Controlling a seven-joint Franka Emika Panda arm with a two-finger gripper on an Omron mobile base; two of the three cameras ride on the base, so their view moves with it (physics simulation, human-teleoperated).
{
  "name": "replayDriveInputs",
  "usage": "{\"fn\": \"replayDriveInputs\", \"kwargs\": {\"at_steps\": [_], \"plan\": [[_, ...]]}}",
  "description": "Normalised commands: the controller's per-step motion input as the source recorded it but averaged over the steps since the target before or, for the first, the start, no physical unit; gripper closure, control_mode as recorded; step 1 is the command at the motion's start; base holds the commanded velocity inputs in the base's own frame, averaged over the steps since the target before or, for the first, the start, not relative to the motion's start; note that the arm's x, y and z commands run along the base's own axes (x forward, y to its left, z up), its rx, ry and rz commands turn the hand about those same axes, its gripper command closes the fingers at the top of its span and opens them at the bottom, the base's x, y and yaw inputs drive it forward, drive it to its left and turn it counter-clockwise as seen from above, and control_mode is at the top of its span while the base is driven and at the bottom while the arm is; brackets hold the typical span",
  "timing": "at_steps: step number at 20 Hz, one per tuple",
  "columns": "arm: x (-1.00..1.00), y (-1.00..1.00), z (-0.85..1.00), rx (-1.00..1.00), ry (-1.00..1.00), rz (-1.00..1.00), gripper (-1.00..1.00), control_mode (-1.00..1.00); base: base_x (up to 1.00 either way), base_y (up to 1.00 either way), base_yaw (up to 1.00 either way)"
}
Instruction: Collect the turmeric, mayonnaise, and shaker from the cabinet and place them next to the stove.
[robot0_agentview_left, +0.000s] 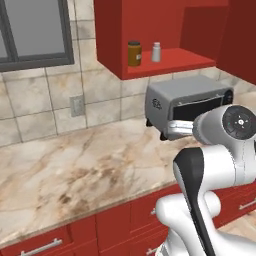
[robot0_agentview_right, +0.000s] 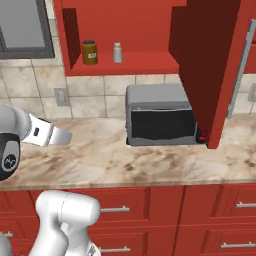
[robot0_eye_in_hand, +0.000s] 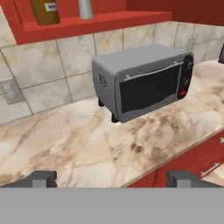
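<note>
above the grey toaster oven (robot0_agentview_right: 159, 115), on the open shelf of the red cabinet (robot0_agentview_left: 172, 61), the turmeric (robot0_agentview_left: 134, 53) stands upright with the shaker (robot0_agentview_left: 156, 52) just beside it, the two apart. both sit toward the shelf's front edge, up and to the left of the toaster oven as my hand view shows them. the toaster oven rests on the marble worktop (robot0_agentview_left: 75, 170) against the tiled wall. my gripper (robot0_eye_in_hand: 112, 178) hangs over the worktop in front of the toaster oven, its fingertips (robot0_eye_in_hand: 40, 178) spread wide, holding nothing.
</note>
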Motion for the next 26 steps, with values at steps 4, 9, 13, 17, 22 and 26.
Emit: {"fn": "replayDriveInputs", "kwargs": {"at_steps": [4,9,13,17,22,26], "plan": [[0.00,0.00,0.00,0.00,0.00,0.00,-1.00,1.00,0.31,-0.68,0.16],[0.00,0.00,0.00,0.00,0.00,0.00,-1.00,1.00,0.54,-0.34,0.15],[0.00,0.00,0.00,0.00,0.00,0.00,-1.00,1.00,0.36,-0.07,0.19],[0.00,0.00,0.00,0.00,0.00,0.00,-1.00,1.00,0.20,-0.15,0.25],[0.00,0.00,0.00,0.00,0.00,0.00,-1.00,1.00,0.31,-0.33,0.30],[0.00,0.00,0.00,0.00,0.00,0.00,-1.00,1.00,0.52,-0.35,0.32]]}}
